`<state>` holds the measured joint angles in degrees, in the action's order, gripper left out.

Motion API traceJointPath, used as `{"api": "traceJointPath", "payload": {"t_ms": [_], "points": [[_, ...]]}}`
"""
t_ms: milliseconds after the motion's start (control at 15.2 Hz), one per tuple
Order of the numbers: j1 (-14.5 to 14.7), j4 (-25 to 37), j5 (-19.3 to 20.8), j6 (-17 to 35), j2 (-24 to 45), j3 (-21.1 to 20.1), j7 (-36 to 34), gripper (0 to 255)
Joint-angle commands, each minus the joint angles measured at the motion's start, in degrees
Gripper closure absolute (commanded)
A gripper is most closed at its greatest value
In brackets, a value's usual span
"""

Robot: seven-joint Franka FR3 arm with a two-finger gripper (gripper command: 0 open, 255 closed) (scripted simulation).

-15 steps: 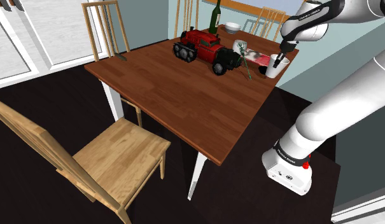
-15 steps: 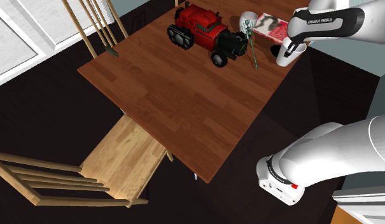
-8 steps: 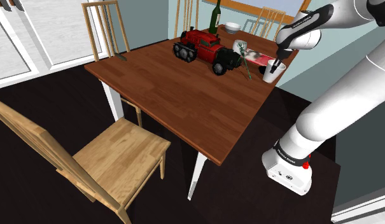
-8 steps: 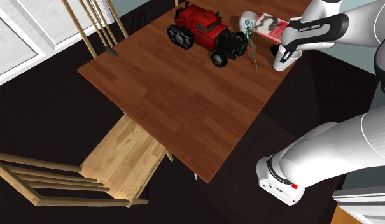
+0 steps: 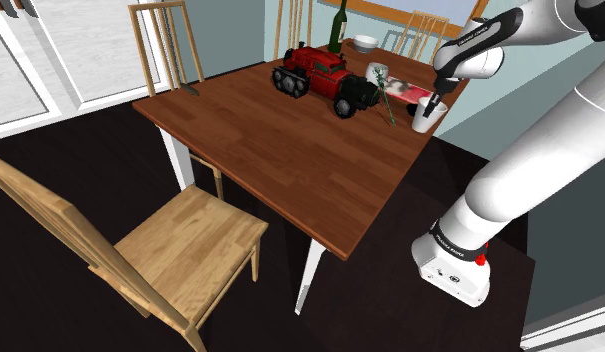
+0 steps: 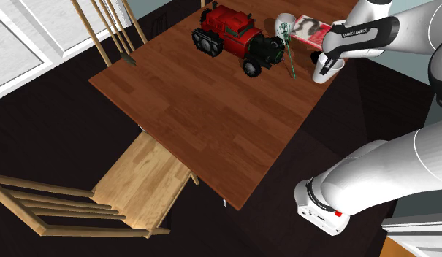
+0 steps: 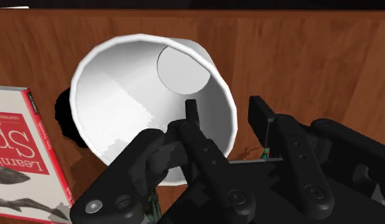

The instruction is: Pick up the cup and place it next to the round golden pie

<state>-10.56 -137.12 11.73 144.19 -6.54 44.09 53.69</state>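
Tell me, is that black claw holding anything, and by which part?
Nothing, it seems: the gripper straddles the white cup at its wall, one finger inside, one outside, standing apart, not clamped on it.

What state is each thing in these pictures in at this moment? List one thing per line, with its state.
white round cup: upright, empty, not held.
black two-finger gripper: open, one finger inside the cup and one outside, neither touching its wall.
red toy truck: standing on its wheels.
red-and-white book: closed, lying flat.
dark bottle: upright.
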Motion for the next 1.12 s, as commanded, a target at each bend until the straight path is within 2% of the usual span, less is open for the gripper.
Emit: {"api": "traceJointPath", "payload": {"t_ms": [0, 264, 528, 1056], "points": [[0.00, 0.00, 0.00, 0.00, -0.01, 0.00, 0.00, 0], [0.00, 0.00, 0.00, 0.00, -0.01, 0.00, 0.00, 0], [-1.41, 1.71, 5.42, -8.31, -7.53, -2.86, -4.00, 0], [-1.48, 1.71, 5.39, -8.31, -7.52, -2.92, -3.97, 0]]}}
